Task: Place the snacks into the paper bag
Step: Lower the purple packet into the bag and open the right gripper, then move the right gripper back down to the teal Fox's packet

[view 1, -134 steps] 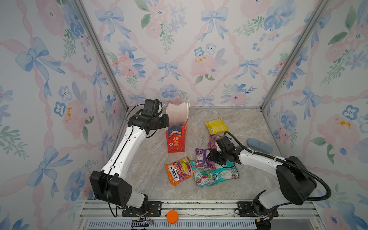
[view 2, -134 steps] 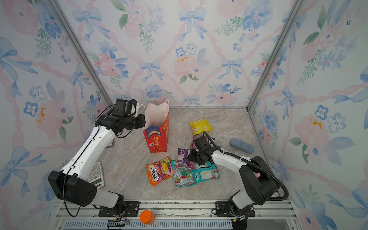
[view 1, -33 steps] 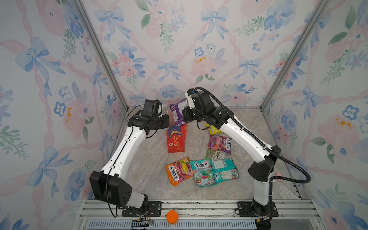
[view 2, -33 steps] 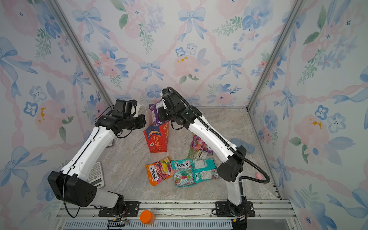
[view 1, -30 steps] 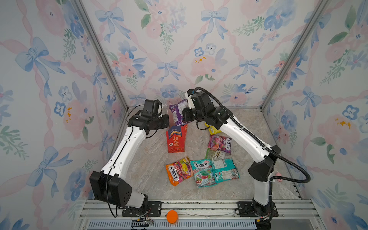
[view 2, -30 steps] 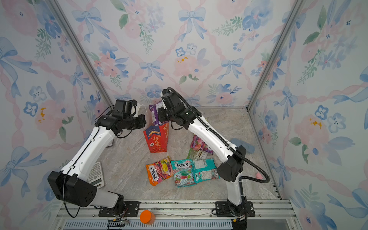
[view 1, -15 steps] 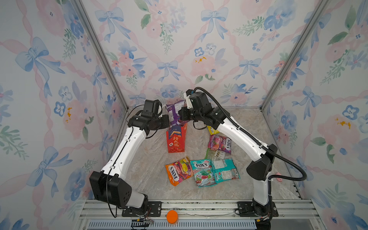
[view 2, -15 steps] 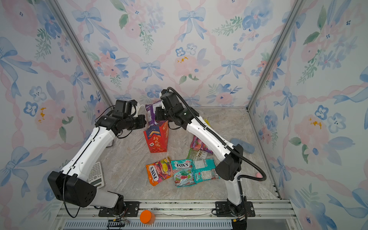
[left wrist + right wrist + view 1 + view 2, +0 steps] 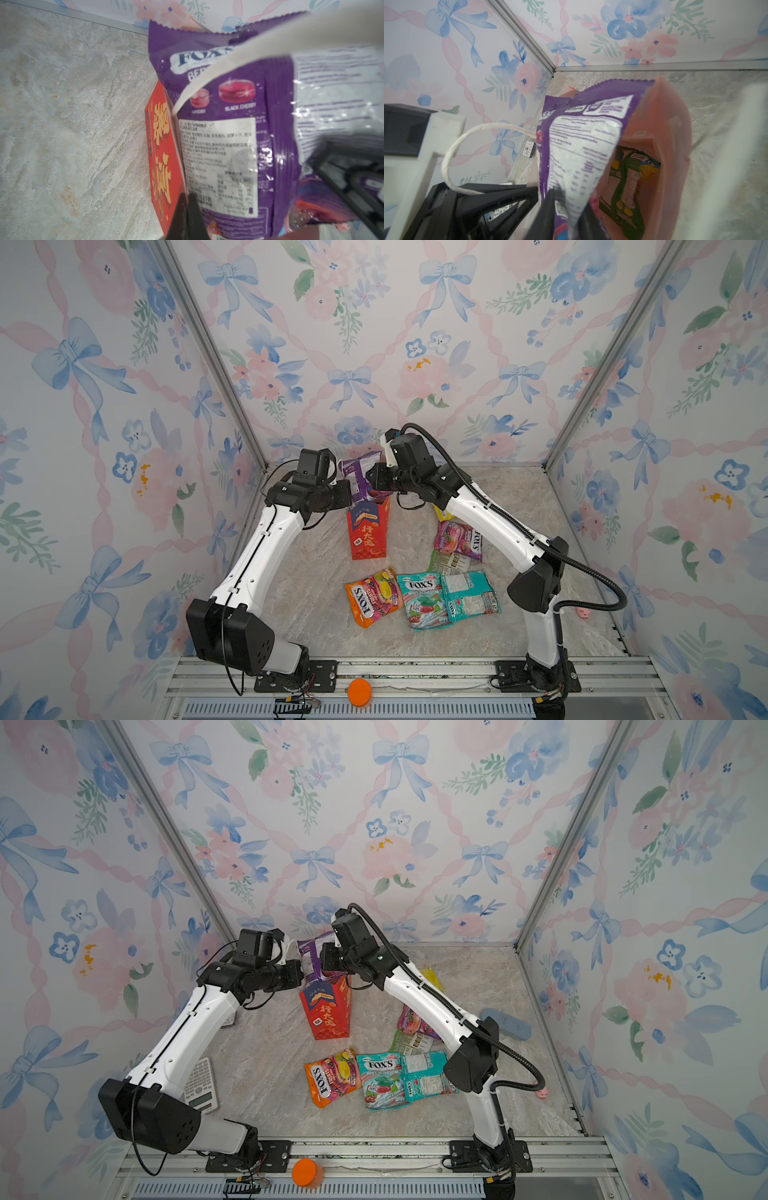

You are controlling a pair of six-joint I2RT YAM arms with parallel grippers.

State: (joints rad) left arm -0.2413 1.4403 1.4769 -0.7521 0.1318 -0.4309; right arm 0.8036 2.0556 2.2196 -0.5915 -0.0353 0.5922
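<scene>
Between fingers of right gripper [image 9: 568,209] stood purple glossy plastic packet [image 9: 581,145], printed "FOX'S", lower end in mouth of tall red paper bag [image 9: 368,531]. Finger gap was narrow; firm pinch or not, could not tell. Packet was upright and crinkled, white label facing left gripper [image 9: 186,199], which pinched bag's wall edge. Both arms met at bag mouth. Green-yellow packet [image 9: 631,176] lay inside bag.
</scene>
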